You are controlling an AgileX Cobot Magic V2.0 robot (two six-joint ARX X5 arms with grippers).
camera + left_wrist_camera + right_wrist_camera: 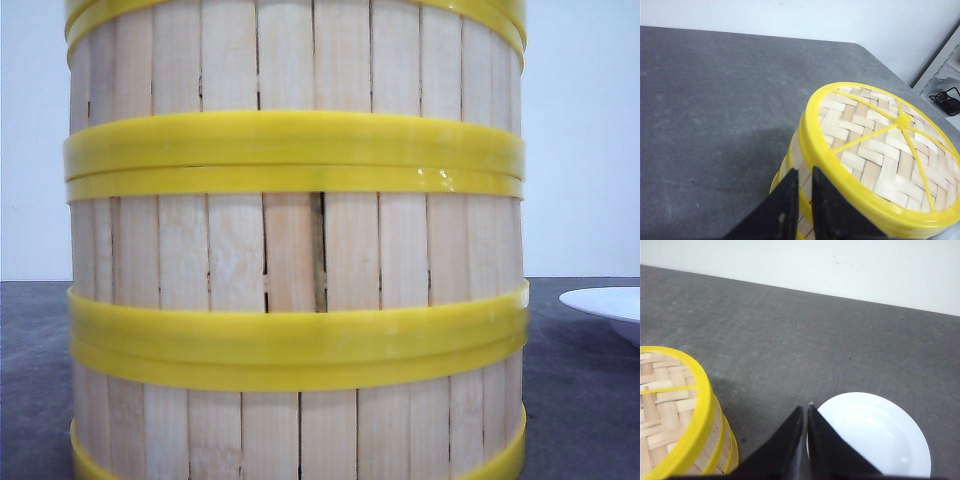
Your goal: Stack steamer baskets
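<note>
Three steamer baskets [295, 250] stand stacked in one column right in front of the front camera, pale slats between thick yellow rims. A woven lid with a yellow rim [880, 145] caps the column and also shows in the right wrist view as the lid [670, 410]. My left gripper [804, 176] hangs above the stack's near side, in front of the lid's rim in its wrist view. Its fingers are almost together with only a thin slit and nothing between them. My right gripper [805, 409] is shut and empty over the table between the stack and the plate.
A white plate [875, 435] lies on the dark grey table [715, 100] to the right of the stack, and the plate's rim [605, 303] shows at the front view's right edge. A pale wall runs behind the table. Black cables [946, 100] lie past the table's far corner.
</note>
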